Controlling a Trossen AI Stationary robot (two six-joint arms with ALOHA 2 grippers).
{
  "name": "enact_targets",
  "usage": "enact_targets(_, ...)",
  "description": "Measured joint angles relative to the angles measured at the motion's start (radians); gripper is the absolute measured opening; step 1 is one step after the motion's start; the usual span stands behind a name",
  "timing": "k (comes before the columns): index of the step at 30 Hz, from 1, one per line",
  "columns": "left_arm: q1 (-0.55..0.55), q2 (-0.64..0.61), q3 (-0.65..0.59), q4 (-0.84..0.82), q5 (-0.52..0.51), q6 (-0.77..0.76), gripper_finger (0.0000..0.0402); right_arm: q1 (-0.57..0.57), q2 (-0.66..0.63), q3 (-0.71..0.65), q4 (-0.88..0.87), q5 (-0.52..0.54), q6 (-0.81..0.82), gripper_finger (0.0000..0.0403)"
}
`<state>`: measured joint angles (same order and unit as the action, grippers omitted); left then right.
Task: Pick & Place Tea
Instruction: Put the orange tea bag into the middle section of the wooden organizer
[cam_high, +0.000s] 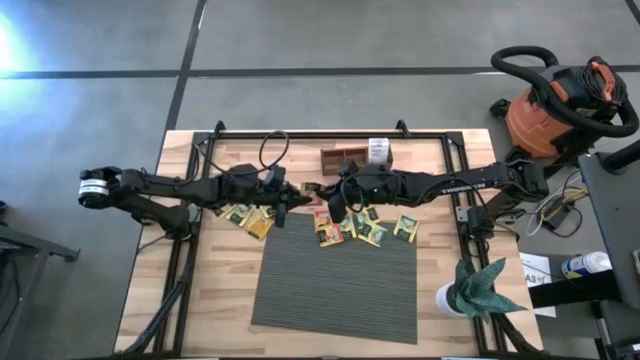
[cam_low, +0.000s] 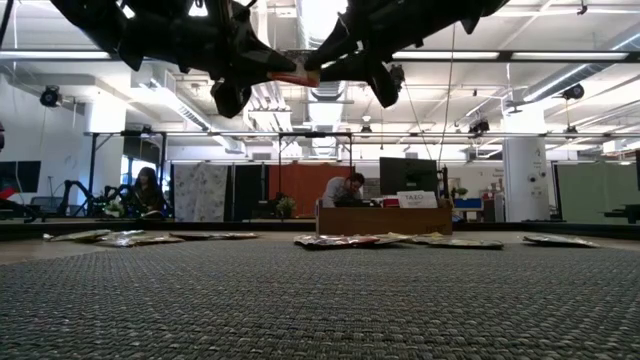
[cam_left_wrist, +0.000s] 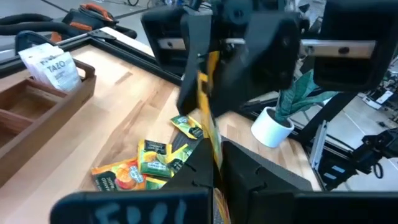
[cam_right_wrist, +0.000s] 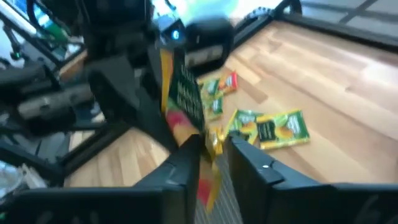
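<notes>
One orange tea sachet (cam_low: 296, 77) hung edge-on above the table between both grippers. The left gripper (cam_left_wrist: 214, 165) pinched its edge with closed fingers; the right gripper (cam_right_wrist: 214, 149) had its fingers parted slightly around the opposite edge. It looked light, thin and slippery, so an edge pinch suited it best.

Both arms cross the bench's (cam_high: 200, 300) middle above scattered sachets (cam_high: 365, 230), the wooden tray (cam_high: 340, 160) blocks the far edge, a plant pot (cam_high: 455, 298) occupies the near right corner, and the grey mat (cam_high: 335, 280) lies open.
</notes>
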<state>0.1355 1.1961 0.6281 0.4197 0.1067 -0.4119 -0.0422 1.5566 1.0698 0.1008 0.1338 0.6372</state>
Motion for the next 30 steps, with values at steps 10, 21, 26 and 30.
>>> enact_targets(10,0.007,0.0,-0.001,-0.093,-0.014,0.049,0.0013,0.031,-0.052,0.023,-0.245,-0.079,0.041,0.0162)
enact_targets(21,0.007,0.058,0.003,-0.115,-0.011,0.178,0.0013,0.055,-0.086,0.039,-0.41,-0.082,-0.101,0.0164)
enact_targets(26,0.007,0.157,0.059,-0.113,-0.009,0.217,0.0013,0.019,-0.072,0.119,-0.485,-0.079,-0.22,0.0164)
enact_targets(30,0.007,0.232,0.123,-0.114,-0.008,0.292,0.0013,-0.007,-0.055,0.204,-0.591,-0.024,-0.339,0.0164)
